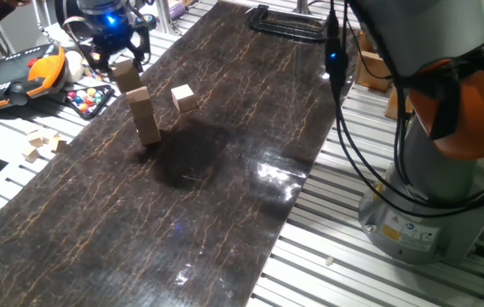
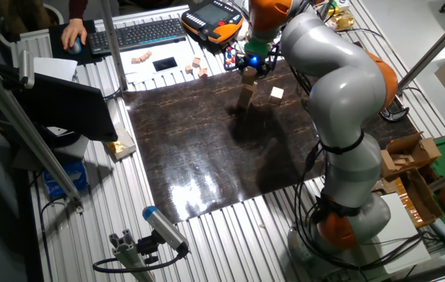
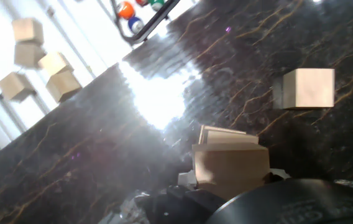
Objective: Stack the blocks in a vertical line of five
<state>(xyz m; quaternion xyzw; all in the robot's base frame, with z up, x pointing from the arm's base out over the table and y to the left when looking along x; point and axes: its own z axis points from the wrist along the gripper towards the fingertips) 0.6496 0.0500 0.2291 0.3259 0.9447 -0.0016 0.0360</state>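
I have the gripper (image 1: 123,61) closed on a block (image 1: 126,75) just above the leaning stack (image 1: 146,116) on the counter (image 1: 225,170), fifth block (image 1: 183,98) loose beside it; I'd square it over the top, then release gently.

Stacked blocks (image 3: 229,158) below; 1 loose block (image 3: 307,88) beside.

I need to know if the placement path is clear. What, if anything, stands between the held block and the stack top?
Nothing visible does. The gripper holds a block just above the stack. The loose block sits apart, beside it.
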